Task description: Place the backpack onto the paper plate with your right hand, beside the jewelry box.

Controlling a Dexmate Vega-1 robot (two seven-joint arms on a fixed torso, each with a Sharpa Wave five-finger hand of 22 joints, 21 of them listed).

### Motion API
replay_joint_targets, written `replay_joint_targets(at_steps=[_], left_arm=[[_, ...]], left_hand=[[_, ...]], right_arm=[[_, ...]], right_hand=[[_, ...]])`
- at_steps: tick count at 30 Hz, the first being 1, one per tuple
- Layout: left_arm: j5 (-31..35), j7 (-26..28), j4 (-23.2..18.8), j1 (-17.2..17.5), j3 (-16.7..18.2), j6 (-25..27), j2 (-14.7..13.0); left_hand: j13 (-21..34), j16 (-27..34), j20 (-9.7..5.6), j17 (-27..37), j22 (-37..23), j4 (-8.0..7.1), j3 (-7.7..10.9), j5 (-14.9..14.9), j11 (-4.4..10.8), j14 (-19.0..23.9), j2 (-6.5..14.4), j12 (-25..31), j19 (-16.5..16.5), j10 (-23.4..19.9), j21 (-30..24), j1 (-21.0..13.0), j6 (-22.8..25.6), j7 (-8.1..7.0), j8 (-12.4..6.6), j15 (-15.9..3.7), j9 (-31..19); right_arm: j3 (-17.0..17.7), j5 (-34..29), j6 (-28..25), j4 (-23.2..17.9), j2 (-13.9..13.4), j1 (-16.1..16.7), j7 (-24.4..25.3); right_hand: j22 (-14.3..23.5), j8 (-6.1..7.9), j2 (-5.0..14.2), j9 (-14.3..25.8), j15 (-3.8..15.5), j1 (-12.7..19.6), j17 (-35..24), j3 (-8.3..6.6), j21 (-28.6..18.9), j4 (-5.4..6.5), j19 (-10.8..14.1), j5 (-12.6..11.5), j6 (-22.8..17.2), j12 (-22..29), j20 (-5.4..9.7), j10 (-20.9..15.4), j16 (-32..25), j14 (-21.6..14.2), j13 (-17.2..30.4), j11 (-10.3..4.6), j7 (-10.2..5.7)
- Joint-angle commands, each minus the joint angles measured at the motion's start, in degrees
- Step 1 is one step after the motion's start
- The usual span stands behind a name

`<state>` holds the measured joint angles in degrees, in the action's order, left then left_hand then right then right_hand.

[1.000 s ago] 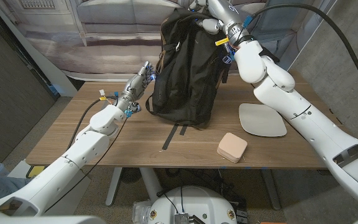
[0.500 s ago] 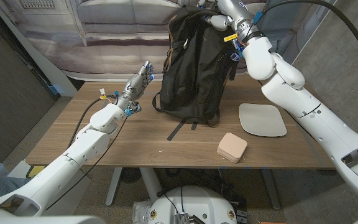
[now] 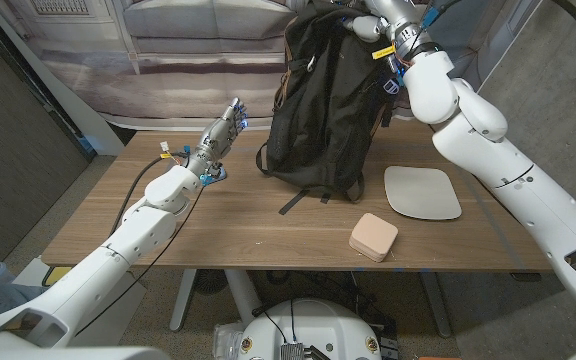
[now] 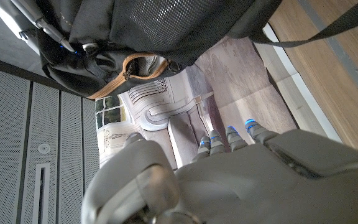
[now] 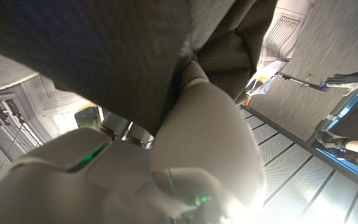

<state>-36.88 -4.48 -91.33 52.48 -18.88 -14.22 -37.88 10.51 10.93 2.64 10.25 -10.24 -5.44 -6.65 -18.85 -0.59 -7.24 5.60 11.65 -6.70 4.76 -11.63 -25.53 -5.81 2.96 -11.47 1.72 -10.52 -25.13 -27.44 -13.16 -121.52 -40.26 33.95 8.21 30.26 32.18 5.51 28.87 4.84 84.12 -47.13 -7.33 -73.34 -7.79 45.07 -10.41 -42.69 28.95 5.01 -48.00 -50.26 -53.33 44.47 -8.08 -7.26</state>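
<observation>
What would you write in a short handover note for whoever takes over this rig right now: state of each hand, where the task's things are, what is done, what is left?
Right hand: grips the black backpack at its top, holding it upright, with its base at the table.
Left hand: holds nothing, fingers extended, left of the backpack, apart from it.
Paper plate: bare, right of the backpack.
Jewelry box: on the table in front of the plate, not on it.
Done: backpack gripped.
Left: carry it right, set it on the plate, release.
</observation>
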Motion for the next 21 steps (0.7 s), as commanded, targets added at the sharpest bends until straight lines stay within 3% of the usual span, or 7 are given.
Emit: replay_joint_targets(at_steps=[1,21], left_arm=[[0.0,-0.4,0.9,-0.9,-0.4,0.1,0.3],[0.7,-0.9,1.8,-2.9,-1.4,1.1,0.6]], left_hand=[[0.2,-0.1,-0.1,0.3,-0.2,-0.15,-0.46,0.0,-0.06,-0.1,0.2,-0.1,0.0,0.3,0.0,-0.3,0.0,-0.02,0.21,0.16,-0.2],[0.2,-0.1,-0.09,0.3,-0.2,-0.16,-0.65,0.1,-0.16,-0.1,0.3,0.0,0.0,0.3,0.0,-0.4,0.0,-0.07,0.23,0.21,-0.2]], right_arm=[[2.4,1.1,-3.1,-2.7,-2.1,1.1,-0.9],[7.9,2.3,-8.6,-8.0,-6.8,6.7,0.4]], right_hand=[[-0.1,-0.53,2.0,0.2,8.33,2.6,-0.2,0.09,-0.8,-0.41,-0.1,-0.4,-0.3,-0.4,7.98,-0.4,-0.3,-2.2,0.4,-0.16,-0.15],[-0.6,-0.96,2.06,0.4,8.34,2.8,0.0,0.26,-1.9,-0.27,-0.7,-0.5,-0.4,-1.3,7.99,-0.8,-0.8,-2.0,0.8,-0.28,-0.17]])
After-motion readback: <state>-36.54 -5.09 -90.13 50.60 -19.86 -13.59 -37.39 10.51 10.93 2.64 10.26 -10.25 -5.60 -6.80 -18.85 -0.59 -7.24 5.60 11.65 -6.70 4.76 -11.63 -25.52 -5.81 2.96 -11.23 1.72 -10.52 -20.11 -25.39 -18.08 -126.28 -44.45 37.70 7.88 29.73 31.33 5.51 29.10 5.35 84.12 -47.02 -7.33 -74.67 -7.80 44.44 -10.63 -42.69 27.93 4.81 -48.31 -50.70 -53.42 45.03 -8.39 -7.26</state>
